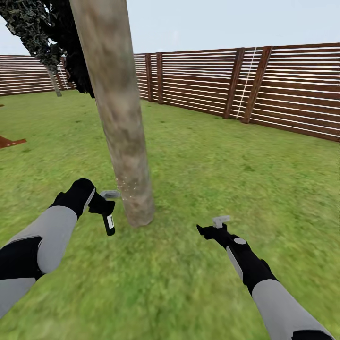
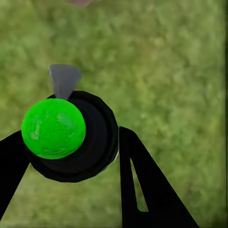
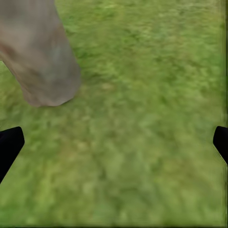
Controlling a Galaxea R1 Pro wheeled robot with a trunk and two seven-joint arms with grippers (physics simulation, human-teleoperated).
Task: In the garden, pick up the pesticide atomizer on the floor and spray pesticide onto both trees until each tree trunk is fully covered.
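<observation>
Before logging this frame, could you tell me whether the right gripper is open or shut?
Open: the right gripper is empty, its fingertips far apart over grass.

two tree trunks (image 1: 123,141), one pesticide atomizer (image 1: 108,222), two grippers (image 1: 105,202) (image 1: 213,225)

A small black pesticide atomizer (image 1: 109,224) with a white patch hangs upright just beside the thick mottled beige-grey tree trunk (image 1: 123,141) (green-capped seen from above), near its base on the lawn.
</observation>
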